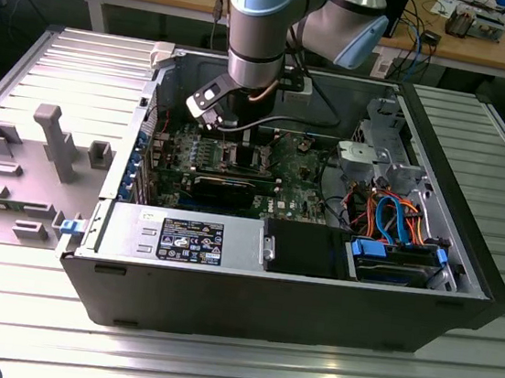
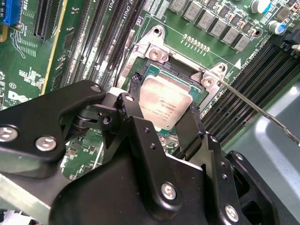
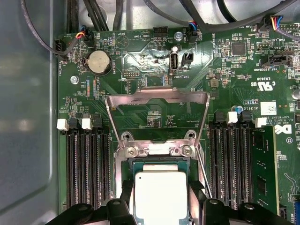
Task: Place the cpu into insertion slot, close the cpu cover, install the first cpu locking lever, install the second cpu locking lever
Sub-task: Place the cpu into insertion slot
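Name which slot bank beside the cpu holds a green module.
The bank away from the grey case wall: a green module stands in its outermost slot. The bank beside that wall is empty.

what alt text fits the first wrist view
A grey square chip sits in the socket of a green circuit board, with the black claw straddling it. The silver cover frame is swung open, and black slots run along both sides of the socket.
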{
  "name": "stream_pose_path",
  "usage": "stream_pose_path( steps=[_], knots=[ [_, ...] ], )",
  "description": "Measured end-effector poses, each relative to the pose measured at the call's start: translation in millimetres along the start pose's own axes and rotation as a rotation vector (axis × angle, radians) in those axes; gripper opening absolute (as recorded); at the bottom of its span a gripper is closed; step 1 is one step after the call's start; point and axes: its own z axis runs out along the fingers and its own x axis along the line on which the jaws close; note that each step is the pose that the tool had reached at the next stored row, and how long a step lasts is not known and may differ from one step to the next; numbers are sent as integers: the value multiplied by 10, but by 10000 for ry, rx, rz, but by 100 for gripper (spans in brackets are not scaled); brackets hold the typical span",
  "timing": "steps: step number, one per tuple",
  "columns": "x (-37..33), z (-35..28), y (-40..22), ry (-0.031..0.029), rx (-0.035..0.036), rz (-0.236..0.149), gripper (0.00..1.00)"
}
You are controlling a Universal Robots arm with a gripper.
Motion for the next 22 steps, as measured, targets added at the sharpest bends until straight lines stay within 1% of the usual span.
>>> stream_pose_path(
  steps=[7, 8, 9, 10, 11, 16, 22],
  knots=[
    [0, 0, 0, 2, 0, 4, 55],
    [2, 2, 0, 12, -3, 5, 55],
    [2, 5, 1, 15, -9, 6, 61],
    [2, 4, 1, 10, -6, 7, 61],
    [1, 1, 0, 3, -2, 7, 68],
    [0, -2, 0, 1, 0, 9, 68],
    [4, -65, 4, 2, -1, 9, 68]
  ],
)
